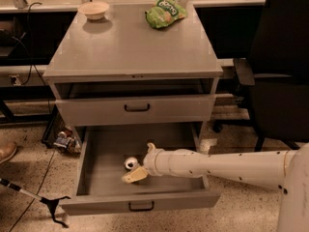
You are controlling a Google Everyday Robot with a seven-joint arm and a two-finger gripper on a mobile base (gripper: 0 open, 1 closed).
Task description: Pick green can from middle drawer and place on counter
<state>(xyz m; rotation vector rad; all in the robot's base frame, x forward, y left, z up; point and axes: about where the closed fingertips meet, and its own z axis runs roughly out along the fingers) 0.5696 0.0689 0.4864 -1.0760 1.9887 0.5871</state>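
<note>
The green can (pixel 129 164) stands in the open middle drawer (pixel 140 201), its silver top facing up, near the drawer's middle. My gripper (pixel 138 162) reaches in from the right on a long white arm and sits right beside the can, at its right side. The gripper is open; one cream finger (pixel 134 175) lies just below the can. I cannot tell whether it touches the can. The counter (pixel 130 47) is the grey cabinet top above.
A beige bowl (pixel 94 9) and a light-green snack bag (pixel 165 14) sit at the counter's back. The drawer above (pixel 135 109) is slightly open. A black office chair (pixel 280 81) stands at the right. Cables and clutter (pixel 65 141) lie on the floor at the left.
</note>
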